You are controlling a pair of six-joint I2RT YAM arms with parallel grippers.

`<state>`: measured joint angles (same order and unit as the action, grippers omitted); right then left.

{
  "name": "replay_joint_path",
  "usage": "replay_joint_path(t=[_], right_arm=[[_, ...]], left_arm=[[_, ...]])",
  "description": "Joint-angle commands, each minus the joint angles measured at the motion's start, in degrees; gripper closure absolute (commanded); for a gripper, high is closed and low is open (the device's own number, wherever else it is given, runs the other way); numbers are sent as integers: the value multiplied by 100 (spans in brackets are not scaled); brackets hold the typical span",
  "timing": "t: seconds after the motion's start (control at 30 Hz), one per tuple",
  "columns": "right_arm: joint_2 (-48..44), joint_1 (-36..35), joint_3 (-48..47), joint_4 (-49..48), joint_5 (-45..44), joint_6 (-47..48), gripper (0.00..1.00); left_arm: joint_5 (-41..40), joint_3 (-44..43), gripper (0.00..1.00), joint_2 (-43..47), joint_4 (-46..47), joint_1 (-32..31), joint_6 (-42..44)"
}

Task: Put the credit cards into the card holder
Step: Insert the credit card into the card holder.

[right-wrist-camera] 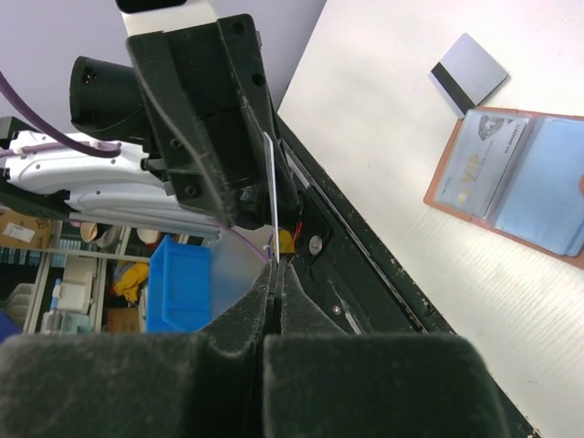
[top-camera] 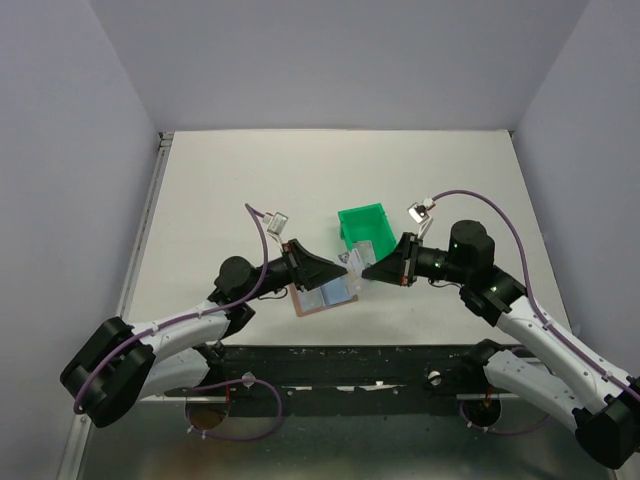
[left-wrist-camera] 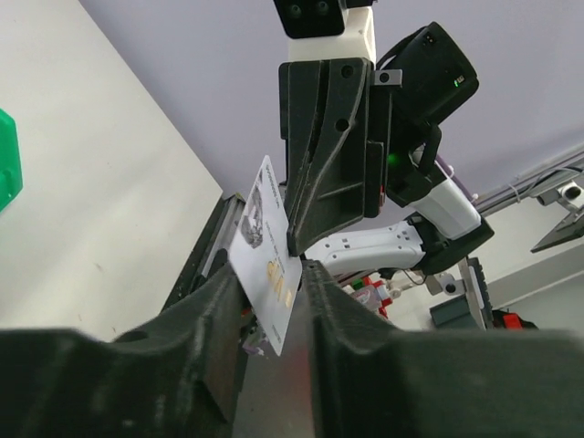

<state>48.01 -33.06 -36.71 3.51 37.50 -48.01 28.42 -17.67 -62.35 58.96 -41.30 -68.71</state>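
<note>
One credit card (left-wrist-camera: 265,246) hangs edge-up high above the open card holder (right-wrist-camera: 547,196), which lies near the near edge of the worktop (top-camera: 250,170). Thin, light, stiff and slick, the card is best pinched flat across its faces, close to one edge. The right gripper (right-wrist-camera: 274,270) is clamped tight on it, while the left gripper (left-wrist-camera: 274,274) stands partly apart astride it; whether its pads press, I cannot tell.

You can read "VIP" on the credit card (right-wrist-camera: 482,164) tucked into the open card holder (right-wrist-camera: 525,187). On the upright card (left-wrist-camera: 267,255) in the left wrist view, the print is too small for you to make out.
</note>
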Motion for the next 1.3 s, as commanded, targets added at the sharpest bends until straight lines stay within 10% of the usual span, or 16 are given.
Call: replay_joint_path(t=[0.0,0.23,0.43,1.27], right_arm=[[59,-25,102,-201,206,-51,100],[42,-25,24,0,171,186,94],[-37,-16,-117,326,109,485,66],[-371,-25,-539,1205,12,1233,73]], left_arm=[[-153,-184,69,-251,598,-124,-2],[-48,-228,100,-620,1047,-229,-195],[110,-298,100,-779,1197,-308,-266],[743,-896,100,-1025,204,-599,77]])
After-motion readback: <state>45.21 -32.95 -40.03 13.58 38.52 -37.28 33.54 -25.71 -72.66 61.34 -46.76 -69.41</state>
